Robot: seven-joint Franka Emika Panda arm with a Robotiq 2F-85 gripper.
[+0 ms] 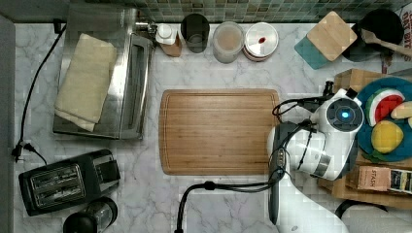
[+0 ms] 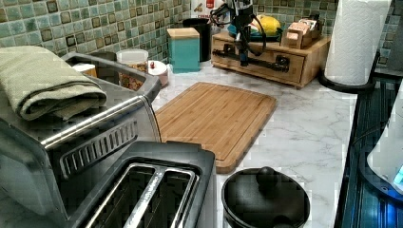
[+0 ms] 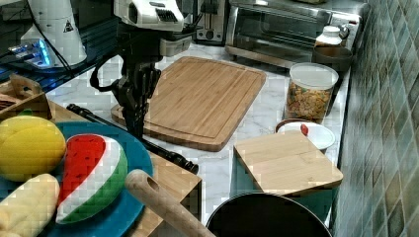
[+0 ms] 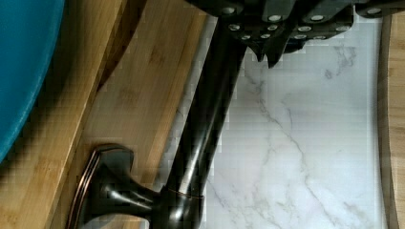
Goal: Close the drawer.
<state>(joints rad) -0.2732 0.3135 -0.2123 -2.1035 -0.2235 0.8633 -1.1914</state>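
- Because the drawer (image 2: pixel 259 59) sits at the front of a low wooden box at the desk's (image 2: pixel 304 128) far end in the left view, under a blue plate of toy fruit (image 3: pixel 74 182), its black bar handle (image 2: pixel 256 61) is what the next move hinges on
- The handle's long axis runs along the drawer front, across the direction the drawer slides; in the wrist view the bar (image 4: pixel 205 124) stands just off the wood panel
- The gripper (image 3: pixel 134 116) hangs fingers down right at the bar, on the cutting board (image 1: pixel 218 131) side of it, so the drawer lies from the gripper away from the board
- Its fingers are pinched together
- My judgement: the drawer looks nearly flush, and a push on the bar toward the box would seat it
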